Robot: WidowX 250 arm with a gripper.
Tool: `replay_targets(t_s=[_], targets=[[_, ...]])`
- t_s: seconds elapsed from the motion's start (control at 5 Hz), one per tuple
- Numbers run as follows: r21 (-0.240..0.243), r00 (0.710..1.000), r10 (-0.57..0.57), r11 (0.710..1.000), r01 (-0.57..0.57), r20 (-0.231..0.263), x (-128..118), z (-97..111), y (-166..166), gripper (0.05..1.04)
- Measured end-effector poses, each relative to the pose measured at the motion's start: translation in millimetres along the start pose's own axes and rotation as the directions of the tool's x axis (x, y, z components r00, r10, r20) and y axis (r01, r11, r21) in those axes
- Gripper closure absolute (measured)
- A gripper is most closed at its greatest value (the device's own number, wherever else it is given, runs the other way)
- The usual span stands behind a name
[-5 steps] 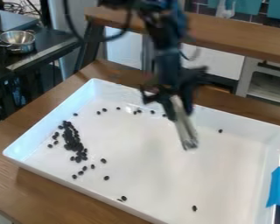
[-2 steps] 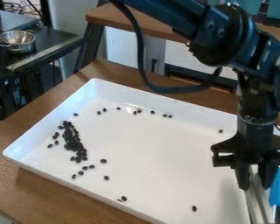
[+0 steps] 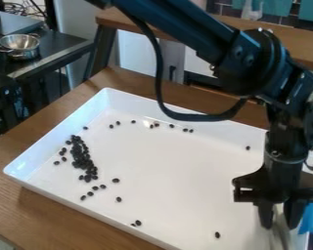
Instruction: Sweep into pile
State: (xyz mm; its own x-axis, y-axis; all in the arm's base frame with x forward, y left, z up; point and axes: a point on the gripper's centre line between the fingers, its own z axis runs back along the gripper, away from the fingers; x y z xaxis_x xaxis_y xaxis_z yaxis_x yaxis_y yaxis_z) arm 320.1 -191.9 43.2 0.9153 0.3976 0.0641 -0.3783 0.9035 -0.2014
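At the lower right of the camera view, my gripper (image 3: 279,225) hangs over the right end of the white tray, shut on a pale, flat-sided tool (image 3: 281,238) that points down. The tool's lower end is cut off by the view's bottom edge. A dense cluster of dark beans (image 3: 81,157) lies toward the tray's left side. Loose beans are scattered around it, along the back and near the front, with a lone bean (image 3: 217,235) closest to the gripper and another bean (image 3: 247,147) at the back right.
The white tray (image 3: 87,205) has raised walls and rests on a wooden table (image 3: 9,207). Blue tape (image 3: 312,219) is at its right edge, beside the gripper. A metal colander (image 3: 18,45) stands on a dark counter at upper left. A wooden ledge (image 3: 129,22) runs behind.
From the tray's back middle, the gripper has swung right and toward the front with the tool, then shifted slightly lower. The bean cluster looks nearly the same.
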Motion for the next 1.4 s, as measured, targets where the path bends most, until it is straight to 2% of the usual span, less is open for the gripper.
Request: replay_targets(t_s=[0.2,0.4,0.6,1.0,1.2,1.4], targets=[[-0.038,0.999,-0.052,0.998,0.051,-0.016,-7,4,1,0.745],[-0.035,0.996,-0.090,0.995,0.089,-0.029,-10,3,8,0.745],[-0.022,0.996,-0.092,0.996,0.092,0.005,-10,2,17,0.745],[0.010,0.975,-0.142,0.990,0.142,0.173,-8,-5,25,0.745],[0.023,0.967,-0.133,0.991,0.131,0.216,-2,-8,28,0.745],[0.049,0.968,-0.150,0.989,0.143,0.202,4,-6,39,0.745]])
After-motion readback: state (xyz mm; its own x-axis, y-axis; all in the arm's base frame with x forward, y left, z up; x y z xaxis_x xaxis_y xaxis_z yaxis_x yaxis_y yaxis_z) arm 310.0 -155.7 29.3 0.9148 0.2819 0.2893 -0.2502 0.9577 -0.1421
